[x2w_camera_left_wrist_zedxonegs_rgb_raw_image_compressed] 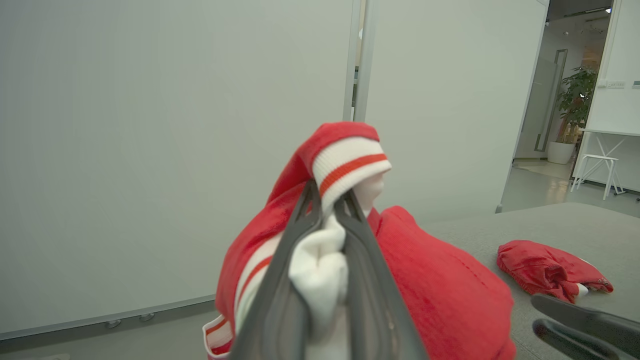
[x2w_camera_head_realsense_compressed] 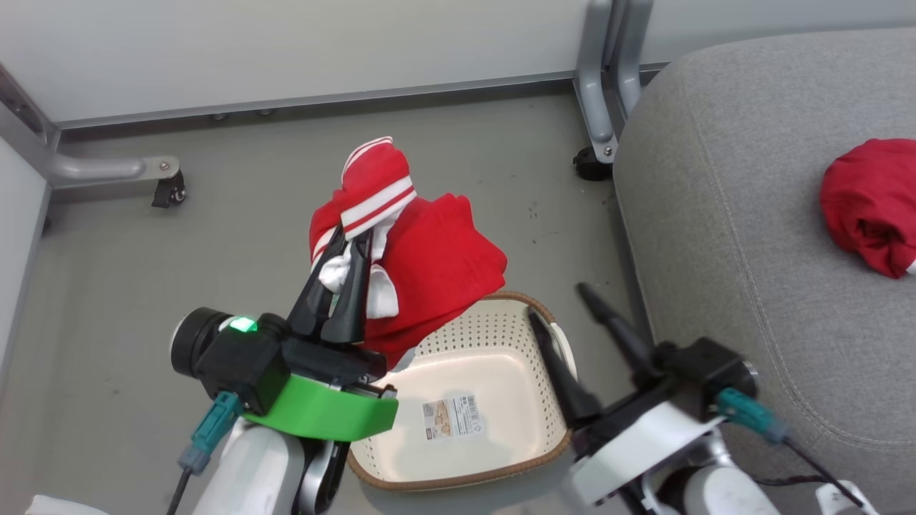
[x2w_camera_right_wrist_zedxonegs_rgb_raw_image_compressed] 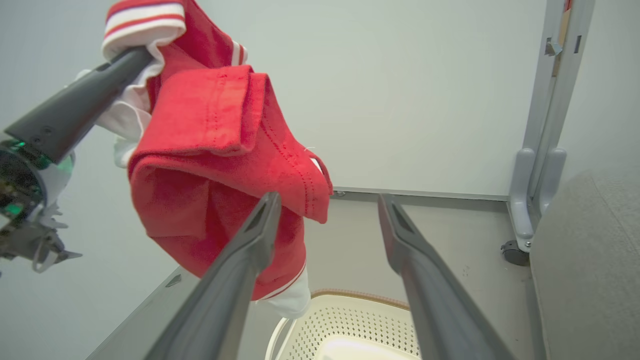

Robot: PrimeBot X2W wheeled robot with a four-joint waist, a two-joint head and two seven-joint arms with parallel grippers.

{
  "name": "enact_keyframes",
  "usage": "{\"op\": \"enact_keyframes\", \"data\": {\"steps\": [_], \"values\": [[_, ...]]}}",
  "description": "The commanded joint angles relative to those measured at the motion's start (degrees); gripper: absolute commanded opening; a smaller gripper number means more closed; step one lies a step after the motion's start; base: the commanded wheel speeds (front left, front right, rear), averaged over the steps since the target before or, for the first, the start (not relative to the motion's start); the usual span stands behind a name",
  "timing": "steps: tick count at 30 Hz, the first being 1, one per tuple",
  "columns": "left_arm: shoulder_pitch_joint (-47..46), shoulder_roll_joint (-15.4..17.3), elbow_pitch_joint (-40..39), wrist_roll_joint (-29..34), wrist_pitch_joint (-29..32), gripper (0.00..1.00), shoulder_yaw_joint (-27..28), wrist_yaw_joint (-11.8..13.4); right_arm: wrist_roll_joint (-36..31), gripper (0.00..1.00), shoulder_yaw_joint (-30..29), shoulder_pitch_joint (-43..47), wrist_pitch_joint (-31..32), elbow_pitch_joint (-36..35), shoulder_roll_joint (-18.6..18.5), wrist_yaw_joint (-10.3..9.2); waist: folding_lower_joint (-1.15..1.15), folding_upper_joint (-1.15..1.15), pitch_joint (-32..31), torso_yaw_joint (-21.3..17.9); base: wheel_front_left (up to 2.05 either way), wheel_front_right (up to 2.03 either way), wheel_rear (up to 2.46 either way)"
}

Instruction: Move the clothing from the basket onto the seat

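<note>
My left gripper (x2w_camera_head_realsense_compressed: pixel 352 252) is shut on the white trim of a red garment (x2w_camera_head_realsense_compressed: pixel 429 265), which hangs lifted above the far left corner of the cream basket (x2w_camera_head_realsense_compressed: pixel 501 336). That garment (x2w_camera_left_wrist_zedxonegs_rgb_raw_image_compressed: pixel 440 295) bulges around the closed fingers (x2w_camera_left_wrist_zedxonegs_rgb_raw_image_compressed: pixel 360 235) in the left wrist view, and hangs as a red bundle (x2w_camera_right_wrist_zedxonegs_rgb_raw_image_compressed: pixel 215 165) in the right wrist view. A second red garment (x2w_camera_head_realsense_compressed: pixel 869 204) lies bunched on the grey seat (x2w_camera_head_realsense_compressed: pixel 723 214). My right gripper (x2w_camera_head_realsense_compressed: pixel 554 304) stands open over the basket's right rim, holding nothing. The basket's inside shows only its paper label (x2w_camera_head_realsense_compressed: pixel 451 417).
A grey metal frame leg with a castor (x2w_camera_head_realsense_compressed: pixel 594 161) stands on the floor by the seat's far corner. Another castor leg (x2w_camera_head_realsense_compressed: pixel 168 189) stands at the far left. Grey floor (x2w_camera_head_realsense_compressed: pixel 215 272) spreads left of the basket. White wall panels (x2w_camera_left_wrist_zedxonegs_rgb_raw_image_compressed: pixel 150 150) run behind.
</note>
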Motion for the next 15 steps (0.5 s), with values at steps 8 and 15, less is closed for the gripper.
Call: {"op": "enact_keyframes", "data": {"steps": [8,15], "values": [[-1.68,-0.43,0.59,-0.03,-0.13,0.0,-1.02,0.0,4.86,1.0,12.42,-5.94,0.45,2.81,-1.38,-0.02,0.0,0.0,1.25,1.37,0.0,0.0,0.0],[-2.19,-0.93,0.87,0.09,-0.16,0.0,-1.95,-0.46,7.05,1.0,17.62,-12.33,-1.26,6.72,-1.47,-0.02,0.0,0.0,1.88,2.36,0.0,0.0,0.0]]}}
